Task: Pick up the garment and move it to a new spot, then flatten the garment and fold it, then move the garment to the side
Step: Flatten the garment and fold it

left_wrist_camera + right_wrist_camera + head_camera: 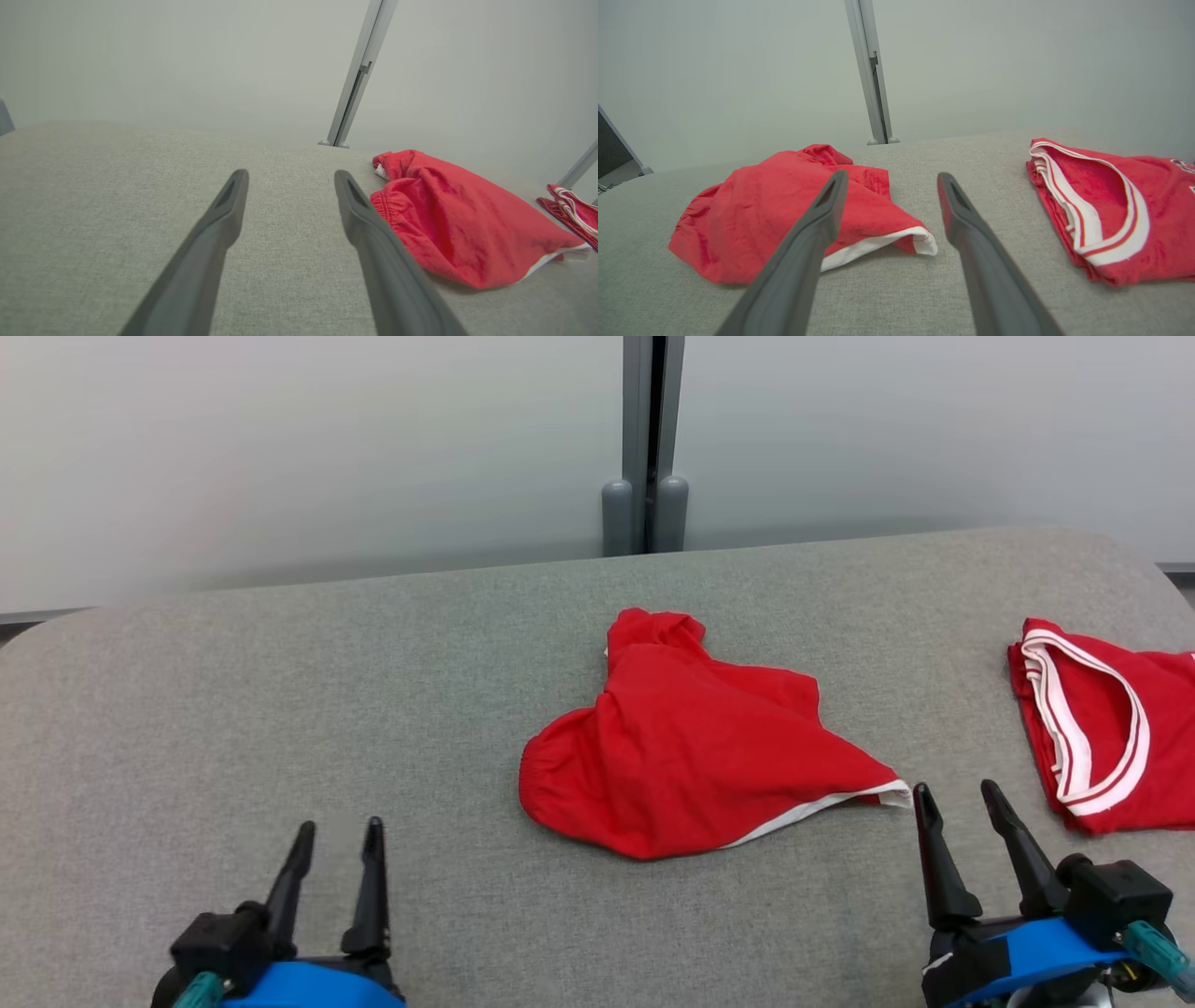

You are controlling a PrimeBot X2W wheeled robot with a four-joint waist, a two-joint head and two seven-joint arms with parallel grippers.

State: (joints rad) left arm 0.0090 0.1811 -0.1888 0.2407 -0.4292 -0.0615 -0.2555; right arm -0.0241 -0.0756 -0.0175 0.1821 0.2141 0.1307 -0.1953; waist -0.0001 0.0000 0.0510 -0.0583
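Your right gripper (pixel 954 789) stands with its two dark fingers spread wide. Nothing lies between them and it holds nothing.

The red garment (pixel 681 756) lies crumpled in a loose heap on the grey padded surface (pixel 280 709), ahead of this gripper and to its left. The garment's white-edged corner (pixel 887 795) points toward the gripper's left finger. In the head view it stops just short of that fingertip, with a narrow strip of bare surface between them. In the right wrist view the left finger crosses in front of the cloth, and the white hem shows in the gap between the two fingers. I record no contact.

Your left gripper (pixel 341 826) is likewise spread wide and empty, over bare surface. The red garment lies ahead of it and to its right, and is apart from it in the head view. In the left wrist view the garment's gathered edge (pixel 390 205) appears just beside the right finger.

A second red garment (pixel 1102 728), trimmed with white and red bands, lies flat ahead of the right gripper and to its right. It is near the gripper and separate from the crumpled one.

A grey post (pixel 646 448) rises beyond the far edge of the surface, against a pale wall (pixel 280 457).
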